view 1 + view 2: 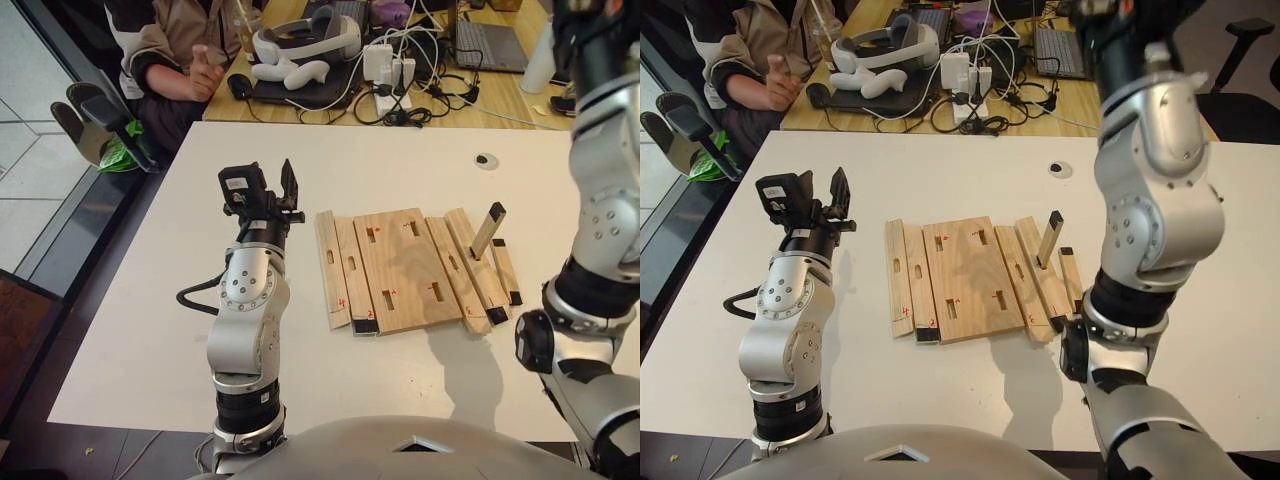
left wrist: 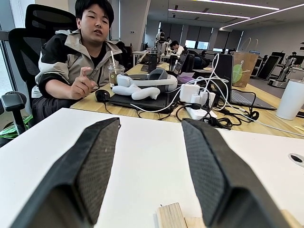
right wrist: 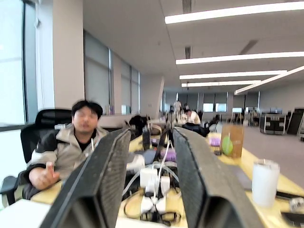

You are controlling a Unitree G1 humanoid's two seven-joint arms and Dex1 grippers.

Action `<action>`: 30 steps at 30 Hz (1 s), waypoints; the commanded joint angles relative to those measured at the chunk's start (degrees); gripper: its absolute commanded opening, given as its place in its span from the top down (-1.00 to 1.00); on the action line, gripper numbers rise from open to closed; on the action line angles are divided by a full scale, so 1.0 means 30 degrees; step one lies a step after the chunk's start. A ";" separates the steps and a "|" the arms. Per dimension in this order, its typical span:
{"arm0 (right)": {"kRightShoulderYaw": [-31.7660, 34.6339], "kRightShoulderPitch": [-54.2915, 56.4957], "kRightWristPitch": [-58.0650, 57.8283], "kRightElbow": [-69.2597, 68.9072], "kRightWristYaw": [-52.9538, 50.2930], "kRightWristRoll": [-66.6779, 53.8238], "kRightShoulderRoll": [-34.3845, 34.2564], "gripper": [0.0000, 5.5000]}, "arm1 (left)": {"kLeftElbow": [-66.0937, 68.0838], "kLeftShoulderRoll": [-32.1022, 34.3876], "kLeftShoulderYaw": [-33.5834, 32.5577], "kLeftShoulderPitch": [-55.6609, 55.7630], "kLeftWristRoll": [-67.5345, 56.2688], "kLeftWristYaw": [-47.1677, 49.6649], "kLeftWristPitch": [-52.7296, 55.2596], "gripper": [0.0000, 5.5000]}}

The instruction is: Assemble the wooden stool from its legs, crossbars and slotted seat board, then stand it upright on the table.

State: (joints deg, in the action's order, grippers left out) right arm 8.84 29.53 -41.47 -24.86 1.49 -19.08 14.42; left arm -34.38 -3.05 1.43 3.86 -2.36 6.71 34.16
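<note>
My left pincer [image 2: 151, 122] and right pincer [image 3: 151, 130] both gape empty; only one crossbar [image 1: 488, 228] stands up, the seat board [image 1: 400, 268] lying flat, unjoined.

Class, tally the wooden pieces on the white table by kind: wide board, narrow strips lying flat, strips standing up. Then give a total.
Wide slotted board: 1
Narrow strips lying flat: 5
Strip standing up: 1
Total: 7
</note>
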 commanded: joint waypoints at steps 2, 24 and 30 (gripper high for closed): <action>-0.2429 -0.8705 -0.3092 0.2827 0.1944 0.1041 0.2178 0.40 | 0.0014 -0.0419 0.0090 0.0131 -0.0063 0.0190 0.0143 0.12; 0.0695 0.2412 0.0435 0.0979 0.0770 -0.0225 0.0061 0.40 | 0.0432 -0.0359 0.0046 0.0444 -0.0261 0.0294 -0.0155 0.12; 0.0427 0.0459 -0.0243 0.2249 0.0517 0.0594 0.0357 0.40 | 0.0421 -0.0431 0.0036 0.0371 -0.0252 0.0392 -0.0188 0.12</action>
State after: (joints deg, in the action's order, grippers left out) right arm 10.72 35.63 -40.03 -19.85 3.71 -18.76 14.68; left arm -33.23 -3.03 1.41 4.22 -3.00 7.53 34.06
